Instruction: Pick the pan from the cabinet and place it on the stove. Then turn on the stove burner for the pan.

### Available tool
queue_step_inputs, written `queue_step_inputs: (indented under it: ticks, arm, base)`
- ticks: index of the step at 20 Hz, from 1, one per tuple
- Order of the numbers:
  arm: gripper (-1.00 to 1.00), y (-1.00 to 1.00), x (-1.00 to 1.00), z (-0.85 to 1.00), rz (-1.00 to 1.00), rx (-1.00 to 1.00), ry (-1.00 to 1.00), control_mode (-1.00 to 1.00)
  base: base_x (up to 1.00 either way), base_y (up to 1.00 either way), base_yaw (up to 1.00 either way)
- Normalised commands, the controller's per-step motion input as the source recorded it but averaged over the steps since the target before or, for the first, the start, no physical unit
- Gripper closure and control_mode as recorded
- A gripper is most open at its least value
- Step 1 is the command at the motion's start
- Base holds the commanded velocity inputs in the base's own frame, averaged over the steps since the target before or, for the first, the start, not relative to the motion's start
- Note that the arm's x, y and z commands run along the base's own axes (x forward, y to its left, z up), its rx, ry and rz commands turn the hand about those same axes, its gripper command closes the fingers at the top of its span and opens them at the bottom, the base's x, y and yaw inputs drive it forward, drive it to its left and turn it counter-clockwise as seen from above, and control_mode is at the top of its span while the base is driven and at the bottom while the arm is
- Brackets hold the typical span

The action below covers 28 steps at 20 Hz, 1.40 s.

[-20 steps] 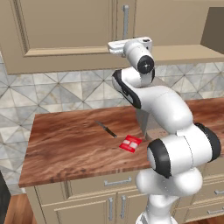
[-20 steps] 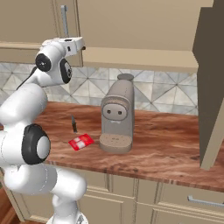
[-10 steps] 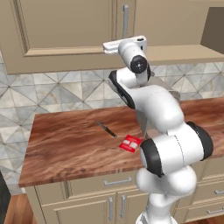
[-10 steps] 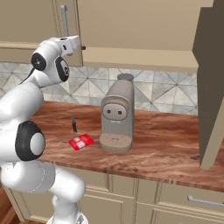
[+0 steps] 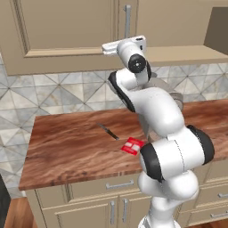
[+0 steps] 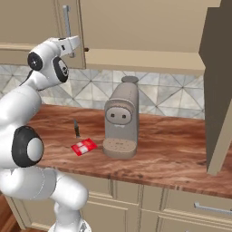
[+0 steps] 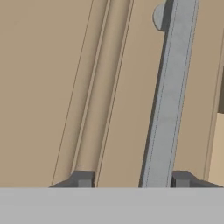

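Raised to the tall beige recessed-panel wall cabinet (image 5: 67,35), against its door by the vertical silver bar handle (image 7: 168,100). Jaws apart, one dark fingertip (image 7: 82,178) on each side of the bar's lower end, not yet touching it. Cabinet door closed. Below, on the brown wooden counter (image 5: 67,147): grey coffee machine (image 6: 121,118), small red packet (image 6: 84,146), dark knife (image 5: 108,131).

Kitchen — cabinet (image 5: 67,35), coffee machine (image 6: 120,118)

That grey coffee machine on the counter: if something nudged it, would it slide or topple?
The coffee machine stands tall on a wider round base, so it probably slides first. A shove near its top might tip it. The wooden counter looks smooth, offering little grip.
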Motion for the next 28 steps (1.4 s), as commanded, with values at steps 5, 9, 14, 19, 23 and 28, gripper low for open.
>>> queue_step_inputs:
  ticks: [5,9,14,19,23,28]
  arm:
    - [1.00,0.22,-0.13,-0.15,0.00,-0.04,0.01,-1.00]
    - [1.00,0.53,-0.55,-0.08,0.02,-0.03,0.00,-1.00]
    - [1.00,0.68,-0.69,-0.04,0.06,-0.01,0.01,-1.00]
    - [1.00,0.99,-0.63,0.00,0.02,-0.02,0.07,-1.00]
    - [1.00,1.00,-0.75,0.00,0.00,-0.05,0.10,-1.00]
    - [1.00,1.00,-0.78,0.00,0.01,-0.05,0.10,-1.00]
  base:
    - [0.00,0.00,0.00]
    - [0.00,0.00,0.00]
    - [0.00,0.00,0.00]
    - [0.00,0.00,0.00]
    - [0.00,0.00,0.00]
    - [0.00,0.00,0.00]
